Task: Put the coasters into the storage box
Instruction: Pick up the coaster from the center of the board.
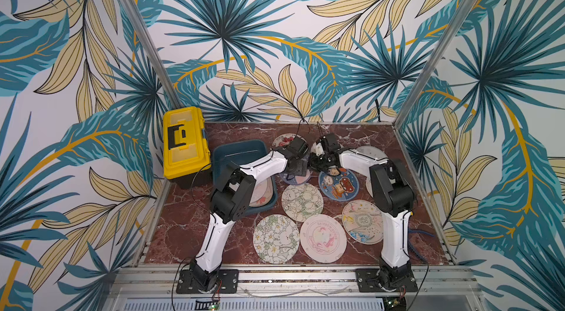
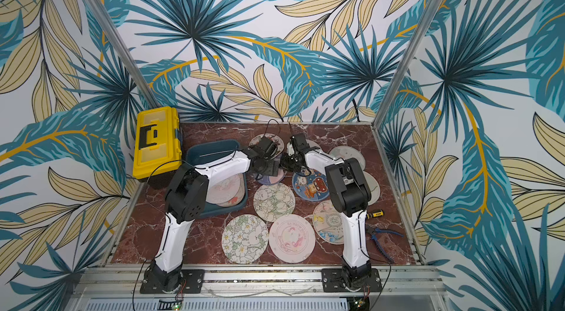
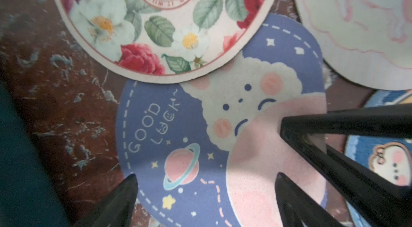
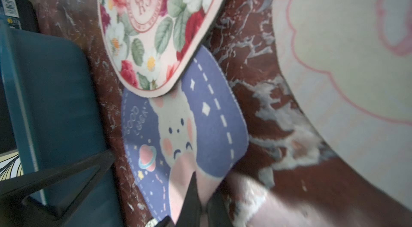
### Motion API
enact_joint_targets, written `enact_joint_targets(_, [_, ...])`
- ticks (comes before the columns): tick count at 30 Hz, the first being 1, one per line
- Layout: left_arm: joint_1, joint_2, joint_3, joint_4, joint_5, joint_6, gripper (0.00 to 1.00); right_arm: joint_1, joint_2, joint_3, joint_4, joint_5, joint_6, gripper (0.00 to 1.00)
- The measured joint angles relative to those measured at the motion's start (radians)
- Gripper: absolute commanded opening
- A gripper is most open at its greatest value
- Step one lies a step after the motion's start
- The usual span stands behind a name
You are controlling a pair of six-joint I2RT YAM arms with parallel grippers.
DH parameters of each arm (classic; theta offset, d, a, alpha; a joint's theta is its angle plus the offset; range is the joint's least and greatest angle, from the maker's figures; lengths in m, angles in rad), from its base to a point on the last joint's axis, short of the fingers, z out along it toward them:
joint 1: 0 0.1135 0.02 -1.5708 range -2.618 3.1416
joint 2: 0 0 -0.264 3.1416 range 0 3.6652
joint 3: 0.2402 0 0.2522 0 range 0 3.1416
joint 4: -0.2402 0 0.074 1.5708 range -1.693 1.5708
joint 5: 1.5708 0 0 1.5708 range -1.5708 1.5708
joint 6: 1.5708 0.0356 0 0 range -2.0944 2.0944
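Observation:
A purple "Good Luck" coaster (image 3: 178,125) lies on the marble table, partly under a rose-printed coaster (image 3: 160,25). My right gripper (image 4: 201,192) is shut on the purple coaster's (image 4: 185,130) pink edge. My left gripper (image 3: 206,179) hovers open just above the same coaster, its jaws wide to either side. In both top views the two grippers meet at mid-table, left gripper (image 1: 295,169) and right gripper (image 1: 318,161). The teal storage box (image 1: 238,149) stands left of them with pink coasters (image 1: 263,193) inside. Several more coasters (image 1: 302,202) lie in front.
A yellow toolbox (image 1: 185,141) stands against the box's left side. A blue bear coaster (image 1: 337,185) and a pale pink coaster (image 4: 345,58) lie close to the right gripper. A screwdriver (image 2: 374,214) and pliers (image 2: 382,234) lie near the right edge.

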Motion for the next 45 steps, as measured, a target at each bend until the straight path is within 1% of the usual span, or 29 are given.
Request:
enact_joint_targets(7, [-0.017,-0.053,-0.001,0.004,-0.019,0.028,0.98,-0.002,-0.090,-0.031,-0.031,0.026,-0.033,0.00])
enact_joint_targets(12, [-0.026,-0.078,-0.035,0.026,-0.025,0.046,1.00,0.006,-0.138,-0.058,-0.064,0.031,-0.052,0.00])
enact_joint_targets(17, [-0.041,-0.126,-0.120,0.085,-0.029,0.089,0.99,0.012,-0.179,-0.069,-0.090,0.031,-0.070,0.00])
enact_joint_targets(23, [-0.062,-0.230,-0.260,0.204,-0.038,0.161,1.00,0.013,-0.209,-0.070,-0.114,0.039,-0.088,0.00])
enact_joint_targets(29, [-0.125,-0.317,-0.349,0.330,-0.087,0.290,1.00,0.013,-0.211,-0.070,-0.125,0.042,-0.095,0.00])
enact_joint_targets(34, [-0.187,-0.321,-0.377,0.399,-0.098,0.367,1.00,0.013,-0.213,-0.070,-0.138,0.041,-0.097,0.00])
enact_joint_targets(39, [-0.202,-0.318,-0.406,0.455,-0.084,0.375,1.00,0.013,-0.235,-0.070,-0.148,0.031,-0.097,0.00])
enact_joint_targets(45, [-0.211,-0.324,-0.465,0.568,-0.074,0.374,1.00,0.011,-0.270,-0.069,-0.180,0.029,-0.102,0.00])
